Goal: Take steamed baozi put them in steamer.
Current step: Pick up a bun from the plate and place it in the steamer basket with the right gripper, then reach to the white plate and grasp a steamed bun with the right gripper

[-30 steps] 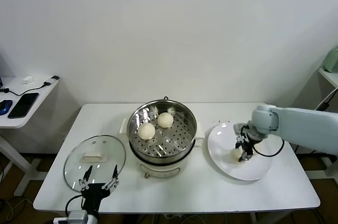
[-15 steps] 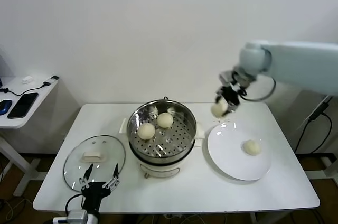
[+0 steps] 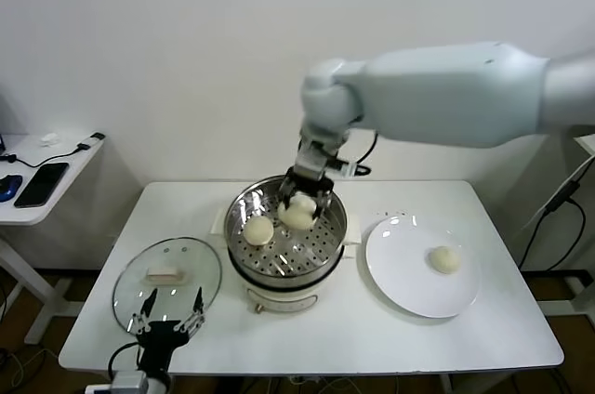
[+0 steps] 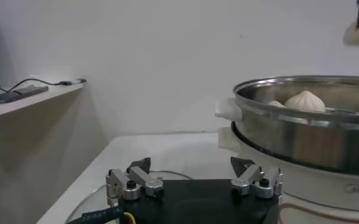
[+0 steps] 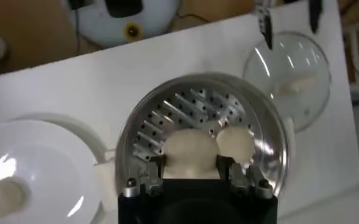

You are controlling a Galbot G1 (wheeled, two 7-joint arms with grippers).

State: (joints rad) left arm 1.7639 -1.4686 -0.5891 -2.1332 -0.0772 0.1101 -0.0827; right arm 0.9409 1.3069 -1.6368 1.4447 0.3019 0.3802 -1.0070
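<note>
Beside the steamer (image 3: 287, 229), glass lid (image 3: 167, 272) and plate (image 3: 409, 287).

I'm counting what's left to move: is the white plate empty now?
No, one steamed baozi lies on the white plate, to the right of the steamer.

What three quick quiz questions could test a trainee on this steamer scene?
1. True or false: the right claw holds a bun over the steamer.
2. How many buns remain on the plate?
3. The glass lid lies: A on the steamer, B on the table beside the steamer, C on the plate.

Key: 1 true. 2 one. 3 B.
</note>
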